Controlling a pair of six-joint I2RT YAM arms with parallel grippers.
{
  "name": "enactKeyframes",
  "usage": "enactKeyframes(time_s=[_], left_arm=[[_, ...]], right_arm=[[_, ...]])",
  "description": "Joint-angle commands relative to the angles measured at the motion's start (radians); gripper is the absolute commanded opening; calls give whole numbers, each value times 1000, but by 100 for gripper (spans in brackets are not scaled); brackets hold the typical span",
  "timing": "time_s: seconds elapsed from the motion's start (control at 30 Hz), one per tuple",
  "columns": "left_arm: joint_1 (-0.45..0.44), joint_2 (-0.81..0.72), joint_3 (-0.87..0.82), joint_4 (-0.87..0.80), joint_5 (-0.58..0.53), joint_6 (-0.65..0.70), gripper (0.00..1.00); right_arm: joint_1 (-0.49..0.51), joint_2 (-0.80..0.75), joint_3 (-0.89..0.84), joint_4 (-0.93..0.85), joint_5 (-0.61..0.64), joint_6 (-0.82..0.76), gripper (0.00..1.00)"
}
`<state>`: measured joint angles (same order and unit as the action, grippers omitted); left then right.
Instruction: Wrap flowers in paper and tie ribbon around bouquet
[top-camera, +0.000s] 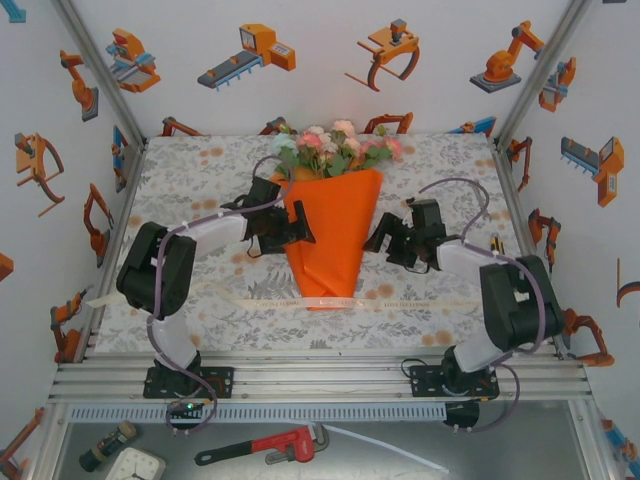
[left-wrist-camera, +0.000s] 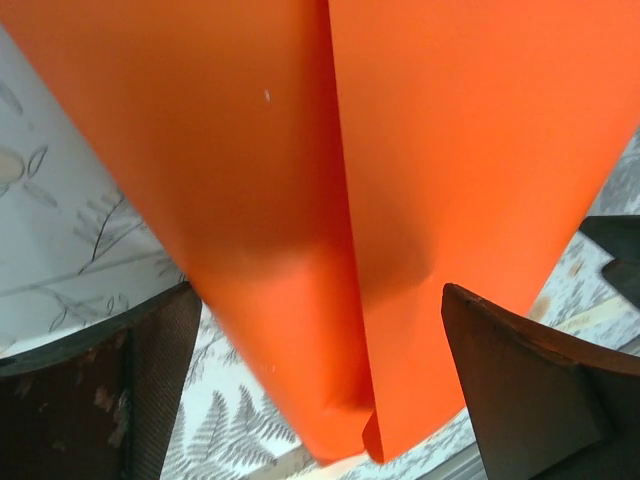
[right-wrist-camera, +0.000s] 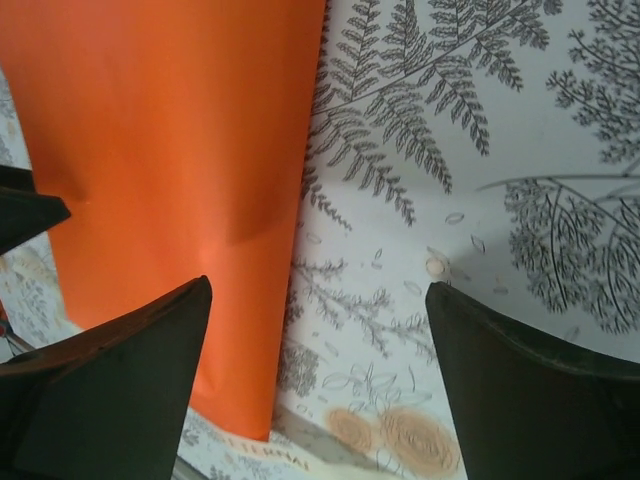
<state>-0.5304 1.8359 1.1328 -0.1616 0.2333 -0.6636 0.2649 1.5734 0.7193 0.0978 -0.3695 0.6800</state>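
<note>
The bouquet (top-camera: 330, 235) lies in the middle of the table, a cone of orange paper (left-wrist-camera: 300, 180) with its point toward me. The flowers (top-camera: 335, 148), pink, peach and pale, stick out of its far end. The cream ribbon (top-camera: 410, 302) lies flat across the cloth under the cone's point, and its printed band (right-wrist-camera: 285, 455) shows in the right wrist view. My left gripper (top-camera: 298, 232) is at the cone's left edge, open, its wide jaws (left-wrist-camera: 320, 290) straddling the cone without gripping it. My right gripper (top-camera: 380, 238) is at the cone's right edge, open (right-wrist-camera: 318, 285), one finger (right-wrist-camera: 120, 390) over the paper's edge.
A fern-and-flower printed cloth (top-camera: 200, 180) covers the table, with walls close on three sides. An aluminium rail (top-camera: 320, 375) runs along the near edge by the arm bases. Below it lie a red pipe wrench (top-camera: 270, 445) and a small clock (top-camera: 135, 465).
</note>
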Motion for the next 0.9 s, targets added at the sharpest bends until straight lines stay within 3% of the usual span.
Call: enactKeyframes(time_s=[0.0,0.13,0.37,0.53,0.67,0.87], left_arm=[[-1,37,2,43,-2,-38,100],[0,63,-23,50,-11,-58,88],[12,95,-56,69,-29,-56,80],[15,101,-61,135,36,-88,54],[17,95,-1,78,40,-92,35],[37,57,44,52,81,-110,20]], right_arm=[[13,78,28,150,-18,48,74],[30,162,27,232,-26,89,70],[43,199,-4,321,-22,146,58],[46,203,-12,372,-45,187,41],[46,187,7,375,-54,214,30],[57,112,56,301,-46,225,22]])
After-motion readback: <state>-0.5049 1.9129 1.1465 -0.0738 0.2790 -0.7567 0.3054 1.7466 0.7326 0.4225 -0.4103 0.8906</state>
